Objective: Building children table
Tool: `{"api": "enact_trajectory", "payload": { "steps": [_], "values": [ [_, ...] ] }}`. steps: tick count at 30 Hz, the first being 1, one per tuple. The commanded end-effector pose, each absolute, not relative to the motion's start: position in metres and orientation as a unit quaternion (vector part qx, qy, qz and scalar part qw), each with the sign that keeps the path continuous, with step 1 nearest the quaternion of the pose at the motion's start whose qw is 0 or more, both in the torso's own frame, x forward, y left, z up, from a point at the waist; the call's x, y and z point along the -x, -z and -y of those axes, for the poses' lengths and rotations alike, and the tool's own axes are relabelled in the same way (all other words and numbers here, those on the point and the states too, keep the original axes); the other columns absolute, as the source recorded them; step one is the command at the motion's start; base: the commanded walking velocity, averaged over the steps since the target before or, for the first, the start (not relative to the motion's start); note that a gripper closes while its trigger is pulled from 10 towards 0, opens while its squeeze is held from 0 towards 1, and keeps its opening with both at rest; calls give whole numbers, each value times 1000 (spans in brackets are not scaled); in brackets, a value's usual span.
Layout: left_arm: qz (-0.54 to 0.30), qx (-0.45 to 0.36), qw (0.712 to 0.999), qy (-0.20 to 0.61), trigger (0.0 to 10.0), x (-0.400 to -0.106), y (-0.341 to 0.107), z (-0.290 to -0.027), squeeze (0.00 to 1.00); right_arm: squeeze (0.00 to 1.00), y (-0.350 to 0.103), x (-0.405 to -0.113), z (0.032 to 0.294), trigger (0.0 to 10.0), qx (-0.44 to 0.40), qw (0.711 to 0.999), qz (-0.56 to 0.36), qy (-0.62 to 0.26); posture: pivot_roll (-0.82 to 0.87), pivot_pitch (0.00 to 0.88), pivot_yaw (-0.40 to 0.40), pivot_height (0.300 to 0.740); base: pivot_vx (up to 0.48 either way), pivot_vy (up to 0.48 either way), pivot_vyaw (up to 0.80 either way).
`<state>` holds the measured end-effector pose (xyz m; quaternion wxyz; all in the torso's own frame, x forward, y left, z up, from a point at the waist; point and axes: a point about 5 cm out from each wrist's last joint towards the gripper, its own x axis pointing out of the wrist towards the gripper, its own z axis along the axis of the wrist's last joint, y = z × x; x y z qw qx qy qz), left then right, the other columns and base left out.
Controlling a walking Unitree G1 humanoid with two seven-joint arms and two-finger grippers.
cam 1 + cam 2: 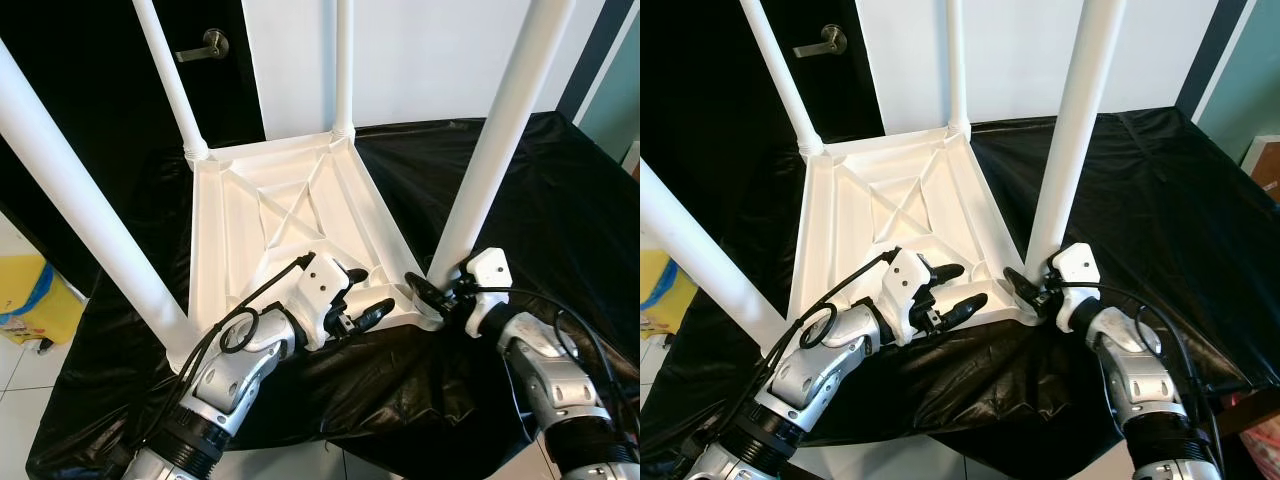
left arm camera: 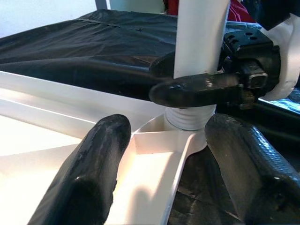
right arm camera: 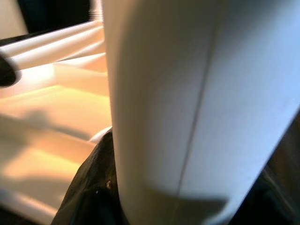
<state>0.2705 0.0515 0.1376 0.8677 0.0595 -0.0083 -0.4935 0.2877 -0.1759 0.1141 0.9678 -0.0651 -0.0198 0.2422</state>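
Left pincer (image 1: 372, 312) spread wide over upturned table (image 1: 262, 215) rim; right pincer (image 1: 432, 291) clamped around near-right leg (image 1: 494, 150).

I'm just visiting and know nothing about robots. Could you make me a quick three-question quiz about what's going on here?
1. How many legs stand in the tabletop?
2. True or false: the right gripper grips the near right leg.
3. The left gripper is: A) open over the tabletop, B) shut on a leg.

Key: 1. four; 2. true; 3. A
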Motion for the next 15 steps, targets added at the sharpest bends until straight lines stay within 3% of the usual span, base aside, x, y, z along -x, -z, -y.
{"api": "enact_trajectory", "payload": {
  "steps": [1, 5, 10, 15],
  "values": [
    [2, -68, 840, 539, 10000, -264, -133, -49, 0, 0, -105, -285, 175, 10000, 62, 985, -4, -158, -154, 0, 15, 740, 0, 0, 0],
    [1, -67, 839, 540, 10000, -264, -133, -49, 0, 0, -103, -284, 175, 10000, 54, 991, -9, -123, -154, 0, 15, 740, 0, 0, 0],
    [1, -66, 840, 539, 10000, -263, -132, -50, 0, 0, -95, -280, 175, 10000, 35, 999, -20, 7, -146, 0, 13, 740, 0, 0, 0],
    [2, -66, 839, 540, 10000, -263, -133, -50, 0, 0, -91, -277, 163, 10000, 17, 999, -32, 39, -147, 0, 20, 740, 0, 0, 0]
  ]
}}
